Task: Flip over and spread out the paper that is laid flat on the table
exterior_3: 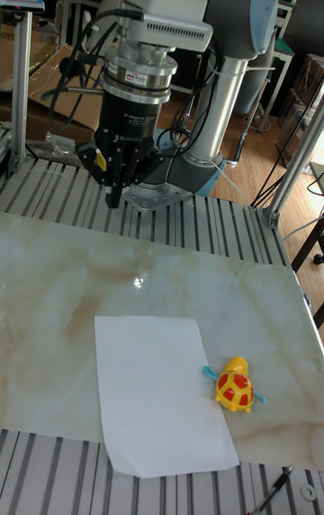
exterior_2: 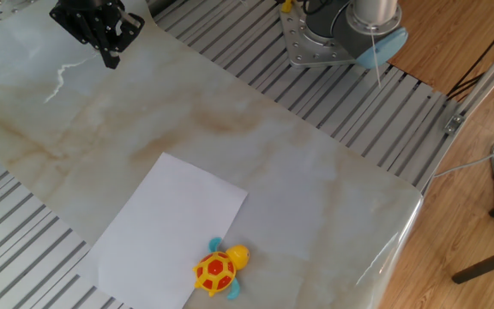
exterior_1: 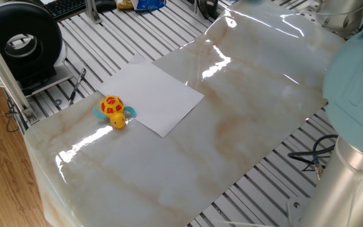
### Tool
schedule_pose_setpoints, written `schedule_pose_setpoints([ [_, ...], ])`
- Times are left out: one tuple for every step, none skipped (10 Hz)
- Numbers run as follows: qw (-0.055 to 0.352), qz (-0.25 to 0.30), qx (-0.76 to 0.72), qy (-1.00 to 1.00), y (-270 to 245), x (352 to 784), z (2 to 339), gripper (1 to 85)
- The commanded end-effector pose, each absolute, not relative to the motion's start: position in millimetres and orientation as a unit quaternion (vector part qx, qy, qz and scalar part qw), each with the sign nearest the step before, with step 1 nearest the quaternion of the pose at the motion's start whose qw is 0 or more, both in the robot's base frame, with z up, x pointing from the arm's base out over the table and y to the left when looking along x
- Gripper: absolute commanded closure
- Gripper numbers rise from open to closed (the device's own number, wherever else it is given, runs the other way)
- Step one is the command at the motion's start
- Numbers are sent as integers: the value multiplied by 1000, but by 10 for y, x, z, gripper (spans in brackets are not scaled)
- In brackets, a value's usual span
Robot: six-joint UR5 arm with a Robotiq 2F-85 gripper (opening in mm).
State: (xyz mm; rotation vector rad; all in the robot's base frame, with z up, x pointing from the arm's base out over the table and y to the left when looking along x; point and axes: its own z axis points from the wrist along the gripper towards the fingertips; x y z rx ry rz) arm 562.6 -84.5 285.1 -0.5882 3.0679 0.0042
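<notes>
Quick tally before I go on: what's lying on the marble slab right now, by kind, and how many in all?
Paper: 1
Toy turtle: 1
Total: 2
The gripper hangs above the table, apart from both.

The paper (exterior_3: 162, 392) lies flat on the table (exterior_3: 54, 290), a toy turtle (exterior_3: 237, 388) touching its edge.
</notes>
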Motion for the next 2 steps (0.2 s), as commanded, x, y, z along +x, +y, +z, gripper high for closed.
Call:
schedule_pose_setpoints([
  [12,13,-188,982,-757,5640,2863,847],
  [11,11,-189,982,-761,5633,2861,847],
])
